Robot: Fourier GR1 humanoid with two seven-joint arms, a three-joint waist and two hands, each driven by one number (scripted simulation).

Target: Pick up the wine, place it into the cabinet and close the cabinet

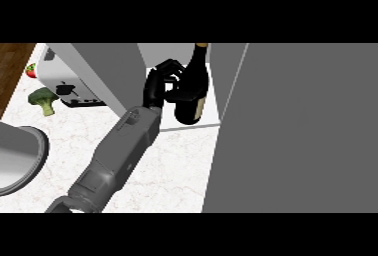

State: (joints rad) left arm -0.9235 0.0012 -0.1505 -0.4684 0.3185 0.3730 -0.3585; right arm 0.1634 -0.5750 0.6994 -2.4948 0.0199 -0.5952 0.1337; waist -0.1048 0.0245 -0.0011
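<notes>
The narrow cabinet [214, 107] opening, between a grey panel [103, 67] and the open door [295, 125], is filled by the wine [190, 92] and left hand [158, 82]. The tabletop [181, 170] before it lies bare; toaster [70, 85] and broccoli [44, 100] stand far left.

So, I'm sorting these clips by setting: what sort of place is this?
Most likely a kitchen: a toaster and broccoli sit on a pale marbled counter, and the left hand holds a wine bottle at a grey cabinet.

A kitchen: white marble counter [177, 165] with a toaster [74, 87] and broccoli [44, 100]; grey cabinet [295, 125] alongside.
</notes>
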